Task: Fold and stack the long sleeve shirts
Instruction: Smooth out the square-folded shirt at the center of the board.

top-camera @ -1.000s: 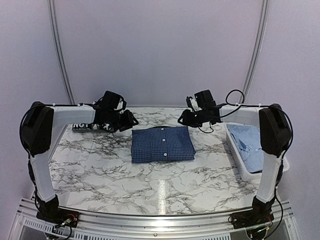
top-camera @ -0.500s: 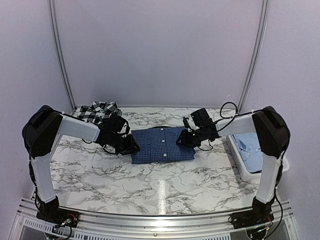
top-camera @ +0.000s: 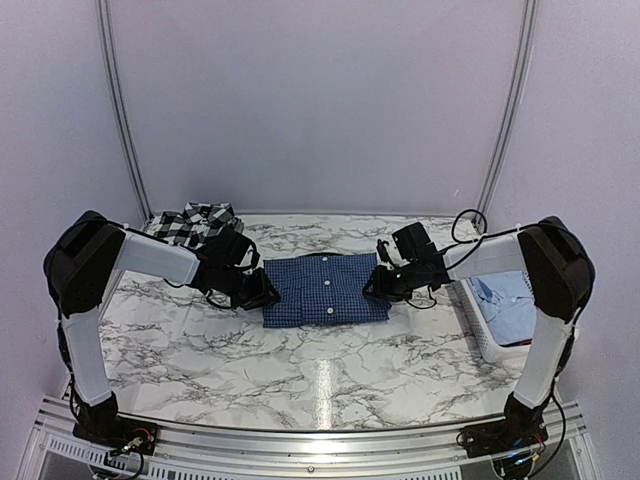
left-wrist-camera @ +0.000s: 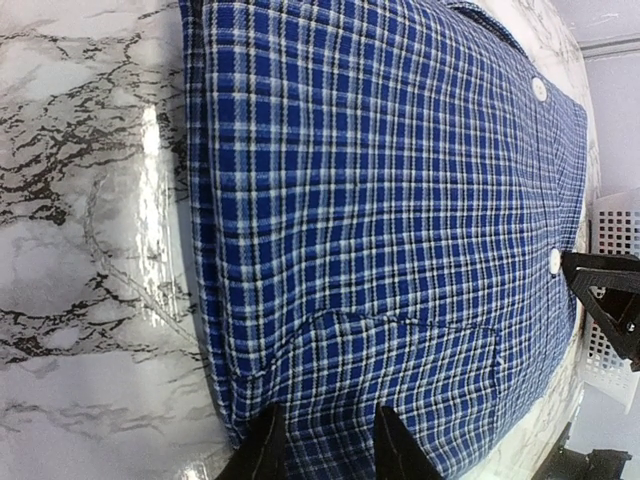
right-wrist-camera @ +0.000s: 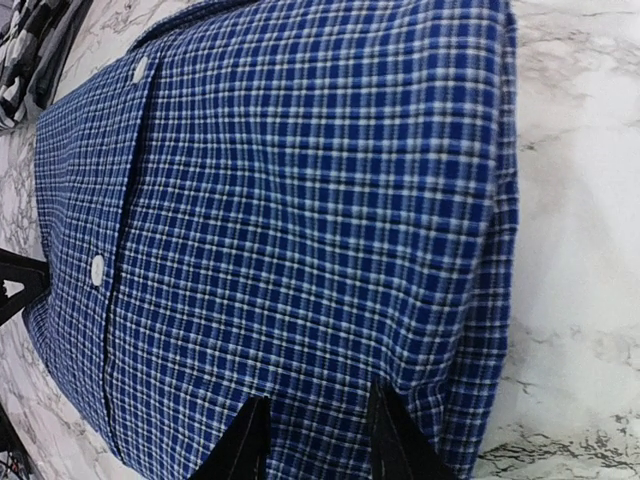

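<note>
The dark blue checked shirt point(top-camera: 325, 288) lay folded flat on the marble table point(top-camera: 330, 370), directly between the two grippers. The left gripper point(left-wrist-camera: 328, 450) sat low at the shirt's left edge. Its fingers point(left-wrist-camera: 262, 452) stood a narrow gap apart, with flat cloth showing between them and the button placket well beyond the tips. The right gripper point(right-wrist-camera: 312, 440) mirrored this at the shirt's right edge – fingers likewise partly parted over the cloth. For both grippers, it could not be determined whether the tips pinched the fabric. The black-and-white plaid shirt point(top-camera: 195, 222) lay bunched behind the left fingers, well apart. The pale blue shirt point(top-camera: 508, 300) lay in the white basket point(top-camera: 478, 325) – outboard of the right fingers.
</note>
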{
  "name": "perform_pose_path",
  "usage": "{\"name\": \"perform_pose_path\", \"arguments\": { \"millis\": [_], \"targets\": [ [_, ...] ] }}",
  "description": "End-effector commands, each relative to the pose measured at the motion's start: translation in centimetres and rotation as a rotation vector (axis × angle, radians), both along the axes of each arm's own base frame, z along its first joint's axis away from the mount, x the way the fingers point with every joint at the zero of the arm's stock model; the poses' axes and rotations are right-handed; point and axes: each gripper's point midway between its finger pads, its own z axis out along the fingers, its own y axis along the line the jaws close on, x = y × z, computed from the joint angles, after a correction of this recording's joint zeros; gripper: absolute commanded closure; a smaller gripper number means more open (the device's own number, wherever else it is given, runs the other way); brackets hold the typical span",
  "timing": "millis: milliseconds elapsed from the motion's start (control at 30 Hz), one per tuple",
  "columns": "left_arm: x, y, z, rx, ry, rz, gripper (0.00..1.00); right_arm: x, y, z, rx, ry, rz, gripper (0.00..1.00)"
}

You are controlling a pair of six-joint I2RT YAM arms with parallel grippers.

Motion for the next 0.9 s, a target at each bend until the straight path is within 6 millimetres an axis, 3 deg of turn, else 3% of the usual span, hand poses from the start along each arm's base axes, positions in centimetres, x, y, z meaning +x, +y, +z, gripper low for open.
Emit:
{"name": "perform_pose_path", "arguments": {
  "millis": [0,167,333,867],
  "targets": [
    [0.3,0.6,2.2,-0.005,-0.041,0.008,0.69,-0.1,-1.3,0.9,-0.021,-0.021,-0.027,0.67],
    [0.7,1.8,3.7,-0.002,-0.074,0.030,0.67,-0.6,-2.2,1.5,-0.041,-0.034,-0.032,0.66],
    [0.5,3.3,3.8,0.028,-0.060,0.036,0.62,-1.6,-2.4,1.9,-0.051,-0.041,-0.028,0.66],
    [-0.5,3.3,1.4,0.042,0.018,-0.013,0.48,-4.3,-1.2,1.5,-0.085,-0.034,0.027,0.68]
  ]
}}
